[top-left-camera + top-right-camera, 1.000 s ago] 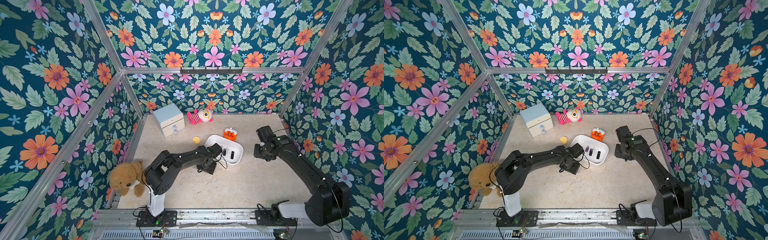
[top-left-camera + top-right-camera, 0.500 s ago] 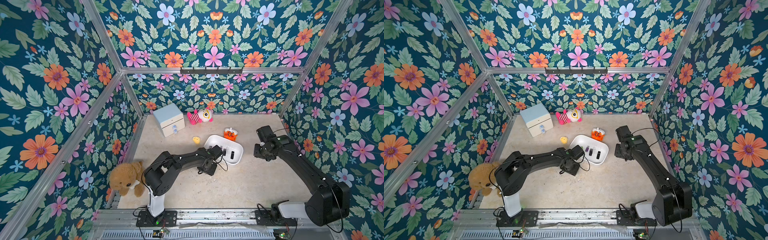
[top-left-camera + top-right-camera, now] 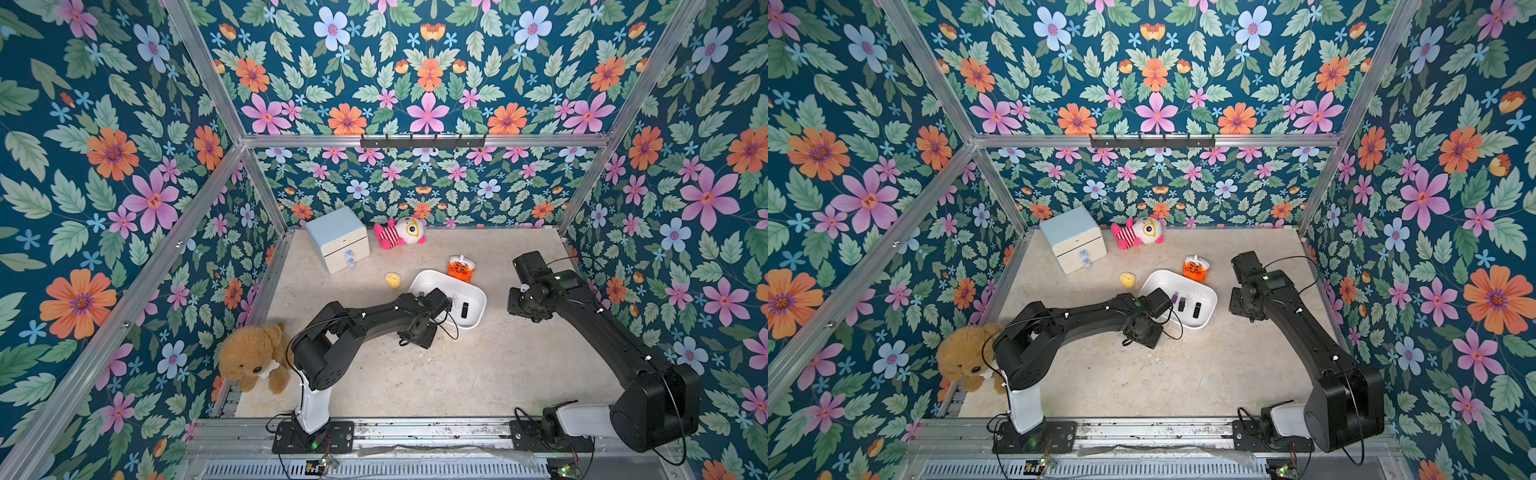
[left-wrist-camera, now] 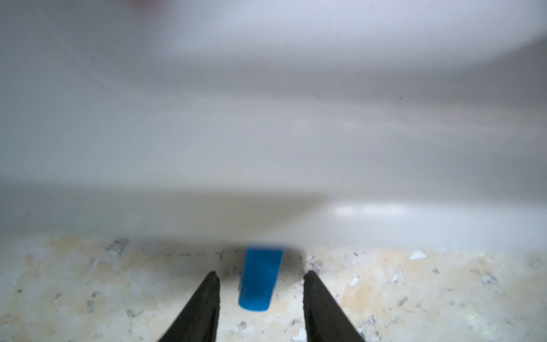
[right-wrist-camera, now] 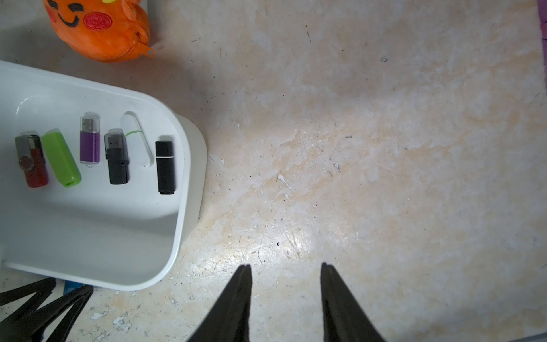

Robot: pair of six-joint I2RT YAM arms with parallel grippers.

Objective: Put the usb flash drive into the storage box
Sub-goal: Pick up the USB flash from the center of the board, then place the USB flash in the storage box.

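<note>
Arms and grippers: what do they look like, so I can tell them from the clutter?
Both the left arm and right arm are matte black with boxy joints, a white link at each base and thin black cables looping outside. The left gripper and right gripper have black fingers tapering to points.

Blue usb flash drive (image 4: 260, 279) — flat on the tabletop, just outside the white, mid-tabletop storage box (image 5: 192, 177) holding six drives (image 5: 89, 142).
</note>
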